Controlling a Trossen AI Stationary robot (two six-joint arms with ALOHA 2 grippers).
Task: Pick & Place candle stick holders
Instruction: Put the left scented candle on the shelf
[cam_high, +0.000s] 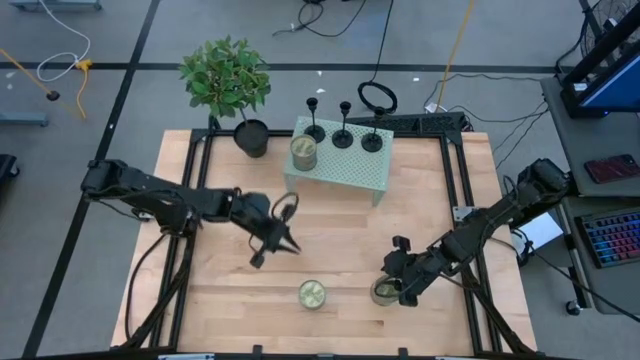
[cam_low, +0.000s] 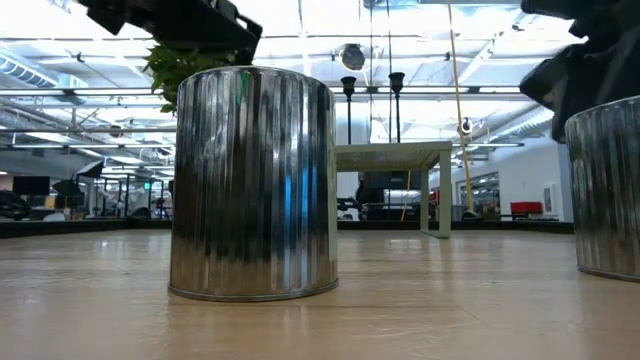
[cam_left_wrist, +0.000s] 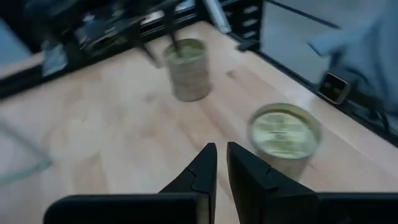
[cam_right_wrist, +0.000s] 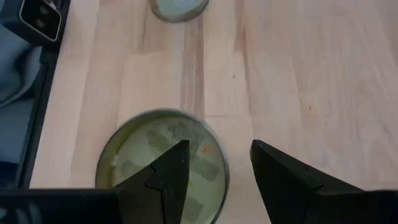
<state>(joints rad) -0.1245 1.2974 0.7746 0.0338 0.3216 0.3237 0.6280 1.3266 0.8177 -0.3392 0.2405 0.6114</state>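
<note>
My left gripper (cam_high: 283, 241), fingers nearly pressed together and empty, sits nearer the upright candle stick holders (cam_high: 343, 128), back on the green stand (cam_high: 350, 165).

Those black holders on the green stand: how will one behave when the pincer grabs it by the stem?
Each holder has a thin upright stem over a small round base, so it probably tips easily if nudged sideways. The stem looks rigid and narrow, so it may slip or twist in a loose grip. Three stand close together on the stand, so a neighbour could get knocked.
</note>
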